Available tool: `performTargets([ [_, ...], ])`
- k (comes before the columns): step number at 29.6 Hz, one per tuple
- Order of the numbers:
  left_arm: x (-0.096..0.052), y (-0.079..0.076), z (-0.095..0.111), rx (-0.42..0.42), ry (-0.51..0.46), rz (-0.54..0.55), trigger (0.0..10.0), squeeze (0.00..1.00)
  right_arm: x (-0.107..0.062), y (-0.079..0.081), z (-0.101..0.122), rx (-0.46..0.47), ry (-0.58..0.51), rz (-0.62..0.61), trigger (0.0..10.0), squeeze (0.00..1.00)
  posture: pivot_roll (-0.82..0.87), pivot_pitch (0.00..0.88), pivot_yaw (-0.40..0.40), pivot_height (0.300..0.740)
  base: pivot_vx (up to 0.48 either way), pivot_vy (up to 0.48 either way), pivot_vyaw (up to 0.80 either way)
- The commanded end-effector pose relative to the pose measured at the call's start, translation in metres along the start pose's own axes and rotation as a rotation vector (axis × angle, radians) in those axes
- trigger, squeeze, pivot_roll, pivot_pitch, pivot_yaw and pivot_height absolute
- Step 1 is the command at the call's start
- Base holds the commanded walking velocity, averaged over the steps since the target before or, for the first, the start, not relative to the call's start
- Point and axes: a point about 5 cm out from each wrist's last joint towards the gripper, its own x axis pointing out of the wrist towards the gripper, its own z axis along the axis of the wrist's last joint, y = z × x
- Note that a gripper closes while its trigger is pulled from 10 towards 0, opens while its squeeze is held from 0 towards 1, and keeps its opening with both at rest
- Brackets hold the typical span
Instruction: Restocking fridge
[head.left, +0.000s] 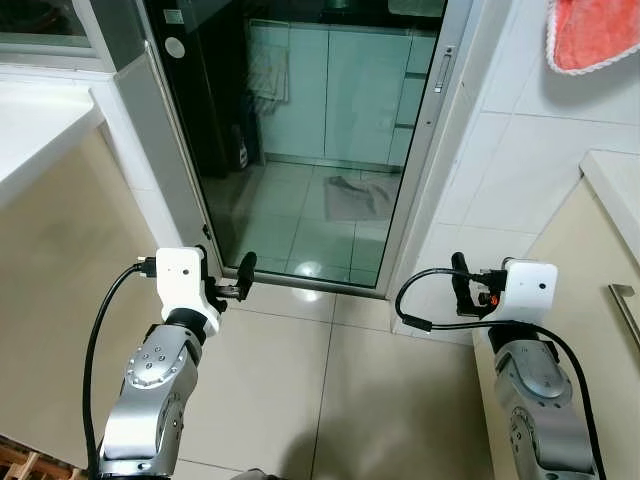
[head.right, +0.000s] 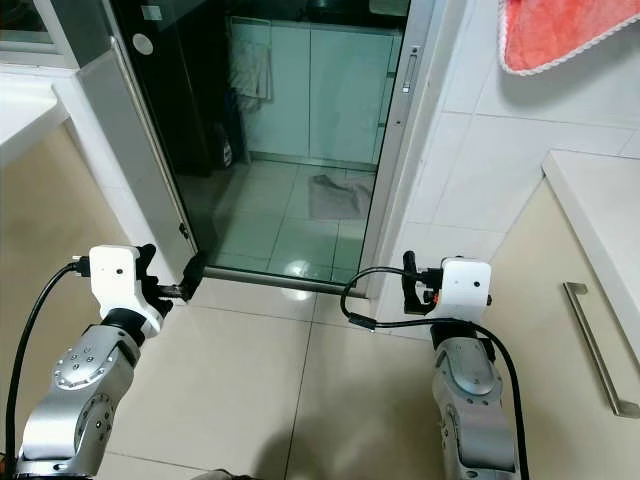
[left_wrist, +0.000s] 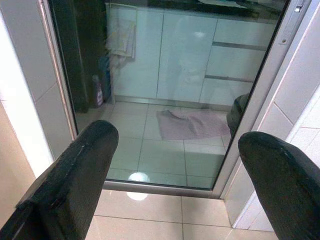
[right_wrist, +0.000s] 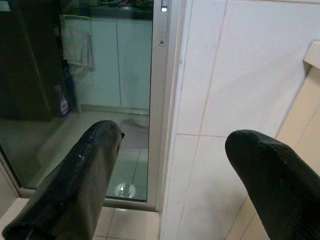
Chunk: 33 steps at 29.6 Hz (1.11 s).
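So both arms are held out in front over the beige tiled floor (head.left: 290, 400), facing a glass sliding door (head.left: 300, 150) with a silver frame. Left gripper (left_wrist: 175, 165) has its fingers spread wide with nothing between them, and the right gripper (right_wrist: 172, 165) is the same, wide apart and empty. Through the glass: pale cabinets (left_wrist: 185, 55), a cloth (left_wrist: 187, 124) lying on the floor, a bottle (left_wrist: 97, 91) by the dark edge. Red towel (head.left: 595, 35) hangs on the white wall tiles at right. Can't spot a fridge, so can't tell where it is
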Motion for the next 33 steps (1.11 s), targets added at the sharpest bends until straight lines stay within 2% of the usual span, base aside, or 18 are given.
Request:
performTargets([
  [1, 0.001, 0.001, 0.001, 0.001, 0.002, 0.005, 10.0, 0.0, 0.002, -0.001, 0.004, -0.001, -0.009, -0.004, 10.0, 0.0, -0.12, 0.0, 0.029, 0.74, 0.0, 0.0, 0.0],
  [6, 0.001, 0.001, 0.001, 0.001, 0.002, 0.005, 10.0, 0.0, 0.002, -0.001, 0.004, -0.001, -0.009, -0.004, 10.0, 0.0, -0.12, 0.0, 0.029, 0.74, 0.0, 0.0, 0.0],
  [7, 0.003, 0.002, 0.003, 0.005, -0.003, 0.015, 10.0, 0.0, 0.004, 0.0, 0.002, 0.006, 0.007, -0.001, 10.0, 0.0, 0.0, 0.0, 0.0, 0.74, 0.0, 0.0, 0.0],
  [8, 0.022, -0.011, 0.011, 0.065, -0.031, -0.033, 10.0, 0.0, 0.013, 0.015, -0.008, 0.024, 0.055, 0.067, 10.0, 0.0, -0.13, 0.0, 0.036, 0.74, 0.0, 0.48, 0.0],
  [9, 0.03, -0.017, 0.014, 0.086, -0.04, -0.059, 10.0, 0.0, 0.015, 0.022, -0.011, 0.028, 0.07, 0.095, 10.0, 0.0, -0.13, 0.0, 0.036, 0.74, 0.0, 0.48, 0.0],
  [16, 0.031, -0.008, 0.012, 0.083, -0.037, -0.012, 10.0, 0.0, 0.016, 0.02, -0.012, 0.034, 0.068, 0.088, 10.0, 0.0, -0.13, 0.0, 0.036, 0.74, 0.0, 0.125, 0.0],
  [26, 0.032, -0.007, 0.011, 0.094, -0.046, 0.009, 10.0, 0.0, 0.017, 0.021, -0.013, 0.034, 0.069, 0.09, 10.0, 0.0, -0.13, 0.0, 0.036, 0.74, 0.0, 0.435, 0.0],
  [33, 0.037, -0.005, 0.01, 0.112, -0.019, 0.062, 10.0, 0.0, 0.019, 0.022, -0.013, 0.027, 0.069, 0.098, 10.0, 0.0, -0.13, 0.0, 0.038, 0.74, 0.0, 0.0, 0.0],
])
